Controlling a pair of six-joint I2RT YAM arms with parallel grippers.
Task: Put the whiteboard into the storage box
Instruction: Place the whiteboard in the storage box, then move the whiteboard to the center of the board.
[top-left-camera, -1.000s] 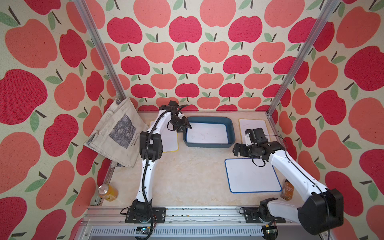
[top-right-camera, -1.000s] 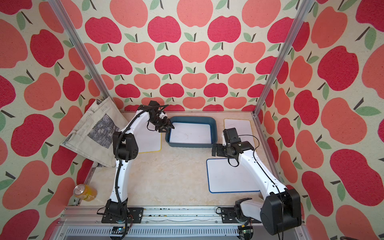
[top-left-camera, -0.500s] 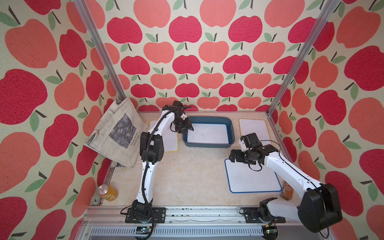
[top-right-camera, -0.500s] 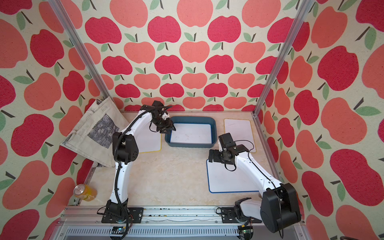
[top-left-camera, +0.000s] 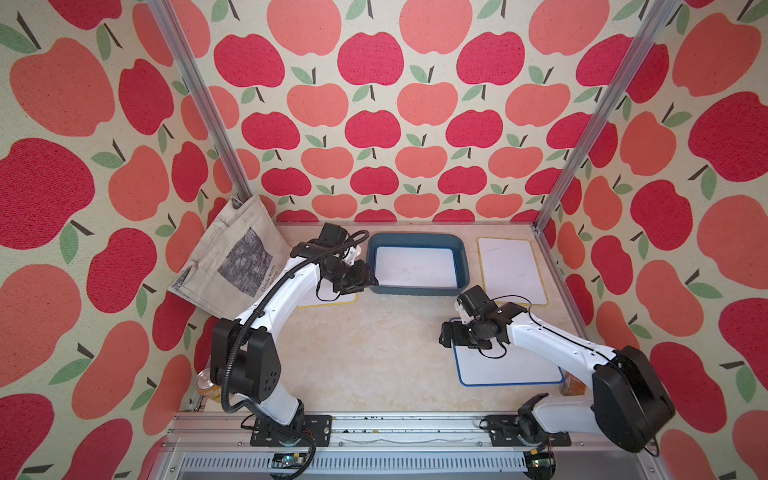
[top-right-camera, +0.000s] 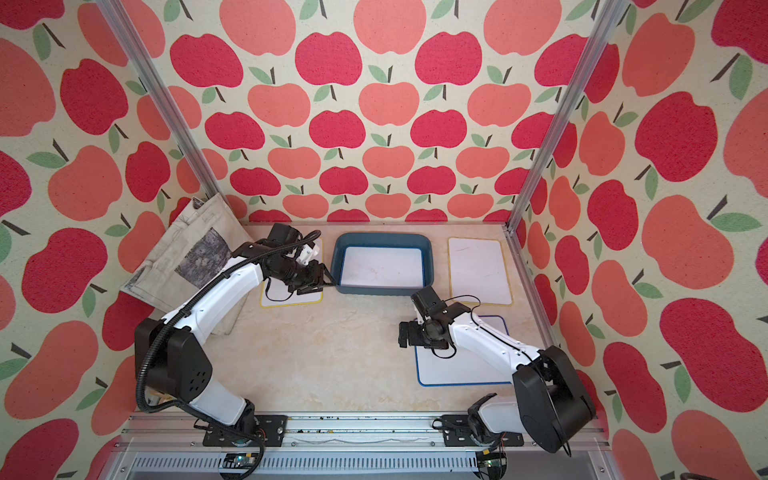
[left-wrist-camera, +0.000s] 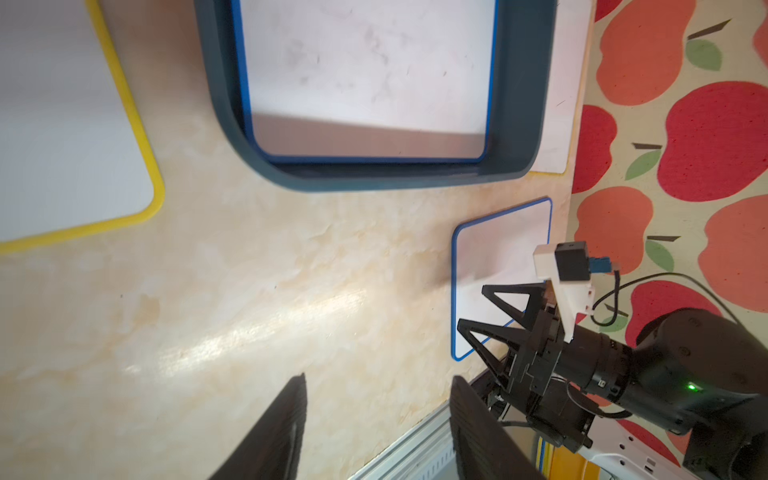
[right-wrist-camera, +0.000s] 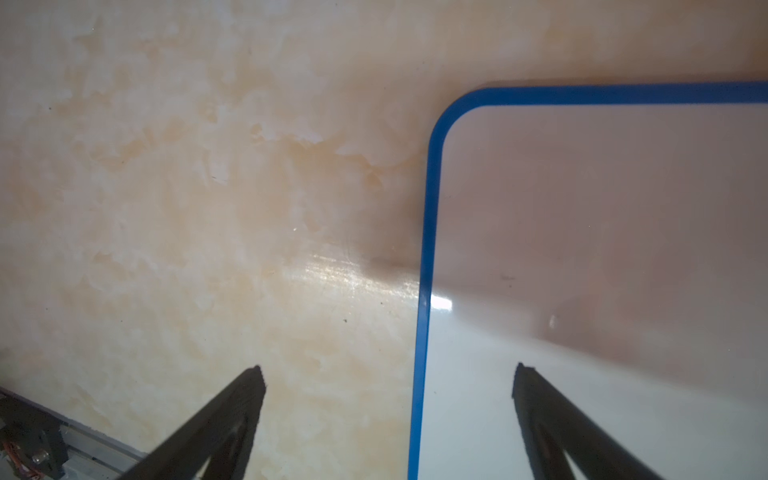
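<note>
The dark teal storage box (top-left-camera: 415, 291) (top-right-camera: 382, 291) stands at the back centre, and a blue-rimmed whiteboard (top-left-camera: 415, 266) (left-wrist-camera: 365, 62) lies flat inside it. Another blue-rimmed whiteboard (top-left-camera: 511, 361) (right-wrist-camera: 602, 249) lies on the table at the front right. My right gripper (top-left-camera: 446, 334) (right-wrist-camera: 388, 370) hovers open over its far left corner, one finger over the board and one over bare table. My left gripper (top-left-camera: 365, 282) (left-wrist-camera: 378, 380) is open and empty beside the box's front left corner.
A yellow-rimmed whiteboard (top-left-camera: 511, 270) lies right of the box, another (left-wrist-camera: 62, 124) left of it under my left arm. A canvas tote bag (top-left-camera: 237, 257) leans in the back left corner. A drink can (top-left-camera: 208, 384) stands front left, an orange bottle (top-left-camera: 573, 384) front right.
My right gripper has moved from near the box's front right corner toward the front and left, to the blue-rimmed board's corner. The left gripper moved up and toward the front, from the box's left edge to beside its front left corner.
</note>
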